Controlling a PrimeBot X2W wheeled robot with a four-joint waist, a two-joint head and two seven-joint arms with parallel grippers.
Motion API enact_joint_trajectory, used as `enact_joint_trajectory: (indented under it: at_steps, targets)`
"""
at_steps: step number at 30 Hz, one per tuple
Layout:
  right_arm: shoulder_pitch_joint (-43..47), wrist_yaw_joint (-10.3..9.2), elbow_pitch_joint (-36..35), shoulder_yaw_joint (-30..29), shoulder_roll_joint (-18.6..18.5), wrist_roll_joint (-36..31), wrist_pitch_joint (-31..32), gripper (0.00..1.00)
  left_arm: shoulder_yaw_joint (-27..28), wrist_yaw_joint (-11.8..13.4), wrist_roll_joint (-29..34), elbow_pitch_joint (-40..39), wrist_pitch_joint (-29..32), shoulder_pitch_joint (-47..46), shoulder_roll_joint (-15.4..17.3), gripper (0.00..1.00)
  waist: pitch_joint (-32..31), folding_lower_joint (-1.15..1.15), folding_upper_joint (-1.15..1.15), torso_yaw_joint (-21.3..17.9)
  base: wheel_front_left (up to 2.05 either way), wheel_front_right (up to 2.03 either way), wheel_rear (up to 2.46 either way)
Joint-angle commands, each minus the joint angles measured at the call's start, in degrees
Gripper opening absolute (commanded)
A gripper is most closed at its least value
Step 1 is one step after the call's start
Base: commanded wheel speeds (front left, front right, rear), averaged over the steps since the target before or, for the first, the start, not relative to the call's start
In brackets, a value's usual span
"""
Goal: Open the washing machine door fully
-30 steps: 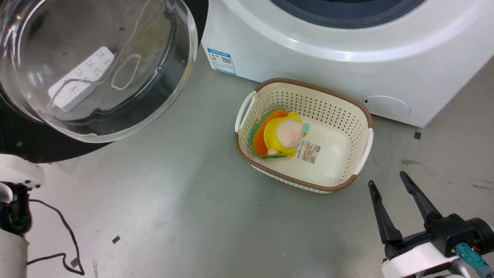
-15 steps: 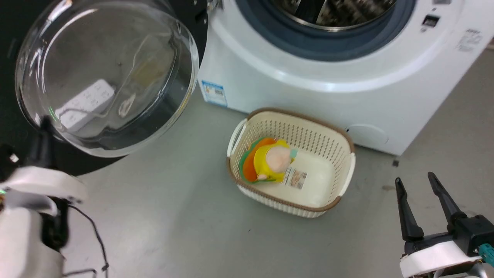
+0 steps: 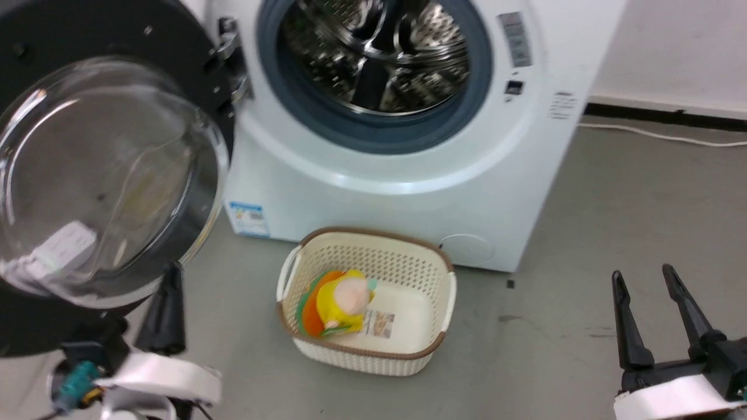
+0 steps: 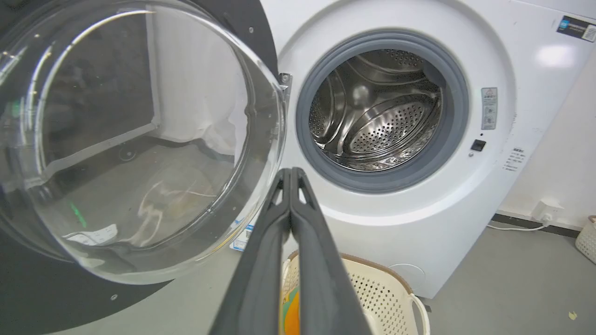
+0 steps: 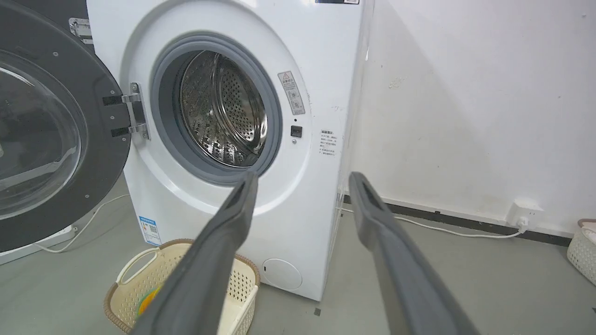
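Note:
The washing machine door point(image 3: 105, 175), a black disc with a bulging clear glass bowl, stands swung out to the left of the white washing machine point(image 3: 397, 204), held by its metal hinge point(image 3: 230, 58). The steel drum point(image 3: 379, 52) is exposed. My left gripper point(image 3: 168, 274) is shut with nothing in it, just under the door's lower edge; I cannot tell if it touches. In the left wrist view the left gripper point(image 4: 289, 171) points between the door point(image 4: 139, 139) and the drum point(image 4: 377, 107). My right gripper point(image 3: 641, 272) is open over the floor at the right; the right wrist view shows the right gripper point(image 5: 303, 176) empty, facing the machine.
A cream basket point(image 3: 373, 233) holding a yellow and orange toy point(image 3: 341, 300) sits on the floor against the machine's front. A white cable point(image 3: 659, 135) runs along the wall at the right. Another pale basket point(image 5: 582, 246) stands at the far right.
The head camera has tilted upward, bringing the drum and hinge into the picture. My shut left gripper has moved and is now below the door. The right gripper stays open.

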Motion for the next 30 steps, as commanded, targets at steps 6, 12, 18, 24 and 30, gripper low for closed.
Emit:
enact_joint_trajectory:
  at_steps: [6, 12, 18, 24, 30]
  targets:
    - [2.4, 0.03, -0.6, 0.3, 0.2, 1.3, -0.2, 1.0, -3.0, 2.6, 5.3, -3.5, -0.5, 4.9, -2.7, 0.45, -2.9, 0.01, 0.0, -4.7, 0.0, 0.0, 0.0]
    - [3.4, 0.03, 0.3, 0.8, 0.2, 1.6, -0.2, 1.0, -6.3, 3.6, 10.4, -3.6, -0.6, 7.1, -4.0, 1.0, -3.3, 0.01, 0.0, -5.6, 0.0, 0.0, 0.0]
    - [3.8, 0.03, 1.5, 1.1, 0.2, 2.3, -0.2, 1.0, -6.9, 3.9, 11.8, -4.0, -0.6, 9.0, -6.3, 1.0, -3.6, 0.01, 0.0, -6.0, 0.0, 0.0, 0.0]
    - [4.0, 0.03, 2.4, 1.5, 0.2, 2.3, -0.2, 1.0, -5.9, 2.9, 12.1, -3.3, -0.6, 9.4, -7.1, 1.0, -3.7, 0.01, 0.0, -6.1, 0.0, 0.0, 0.0]
    - [4.0, 0.03, 2.9, 1.7, 0.2, 2.4, -0.2, 1.0, -4.8, 1.8, 12.6, -2.4, -0.6, 9.1, -7.9, 1.0, -3.5, 0.01, 0.0, -6.0, 0.0, 0.0, 0.0]
